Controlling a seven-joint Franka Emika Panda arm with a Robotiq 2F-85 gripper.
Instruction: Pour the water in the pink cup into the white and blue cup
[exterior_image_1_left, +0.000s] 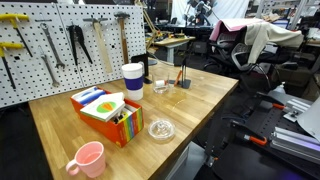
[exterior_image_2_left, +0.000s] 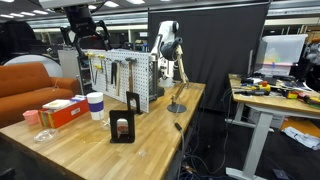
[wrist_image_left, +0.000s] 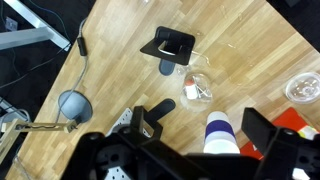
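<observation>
You work under bright, even light from the ceiling lamps in an exterior view; shadows on the wooden table are short and soft; in the wrist view the wood shows a pale sheen; the gripper there looks dark and slightly blurred; all pictures are coarse.
</observation>
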